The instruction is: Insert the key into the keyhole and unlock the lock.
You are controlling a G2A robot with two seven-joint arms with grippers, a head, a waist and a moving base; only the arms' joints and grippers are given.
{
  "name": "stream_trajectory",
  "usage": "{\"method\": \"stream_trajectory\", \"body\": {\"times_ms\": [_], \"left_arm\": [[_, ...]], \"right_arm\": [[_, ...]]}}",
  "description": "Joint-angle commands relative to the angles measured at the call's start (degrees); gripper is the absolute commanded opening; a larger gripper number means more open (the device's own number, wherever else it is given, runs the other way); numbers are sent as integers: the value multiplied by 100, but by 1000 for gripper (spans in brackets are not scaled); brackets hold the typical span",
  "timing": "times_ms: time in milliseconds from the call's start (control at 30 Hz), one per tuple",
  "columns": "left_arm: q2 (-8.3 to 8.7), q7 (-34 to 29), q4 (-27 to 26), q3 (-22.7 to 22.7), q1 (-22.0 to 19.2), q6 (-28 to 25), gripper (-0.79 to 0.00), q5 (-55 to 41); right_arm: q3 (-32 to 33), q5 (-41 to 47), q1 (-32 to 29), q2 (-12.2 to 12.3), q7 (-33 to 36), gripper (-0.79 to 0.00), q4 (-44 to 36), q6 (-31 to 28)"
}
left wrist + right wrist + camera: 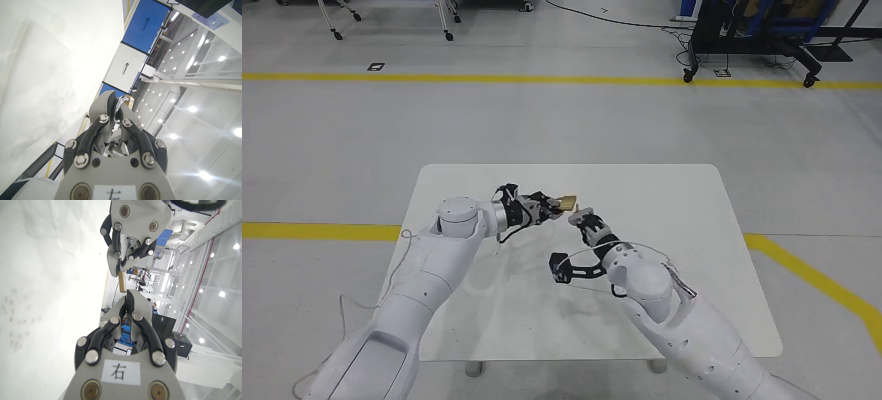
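we count one bench (pixel 672 200), white, with two arms over it, the left arm (pixel 432 270) and the right arm (pixel 672 310). each carries one tool, and there is one lock (pixel 122 281), a small brass padlock.

the left tool (pixel 118 103) is closed tight on the lock's silver shackle (pixel 119 106), so the brass body sticks out past its fingertips. the lock is held up off the bench, above its middle, with its bottom end turned toward the other arm.

the right tool (pixel 126 298) faces the left one tip to tip. its two fingers (pixel 140 306) are pinched almost together, and their tips are just beside the bottom end of the lock. we cannot tell whether they touch it.

several things are hard to make out. whether a key sits between the right tool's fingers is too small and dark to tell. the keyhole is turned away from every camera. in the left wrist view the fingers cover most of the shackle and all but a corner of the brass body. from above, the lock is a small brass patch between the two tools. the bench's near edge is partly covered by both arms.
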Motion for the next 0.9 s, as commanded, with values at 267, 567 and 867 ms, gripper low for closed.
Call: {"method": "stream_trajectory", "body": {"times_ms": [267, 567, 867], "left_arm": [[146, -824, -196, -189, 55, -169, -785, 214], [233, -1868, -610, -120, 190, -1241, -785, 630], [241, -2202, -571, 55, 154, -1305, -785, 910]], "right_arm": [[1400, 195, -1263, 433, -2837, -785, -577, 1187], [1677, 153, -1335, 457, -2267, -785, -481, 1035], [1075, -187, -793, 283, -627, -785, -423, 211]]}}
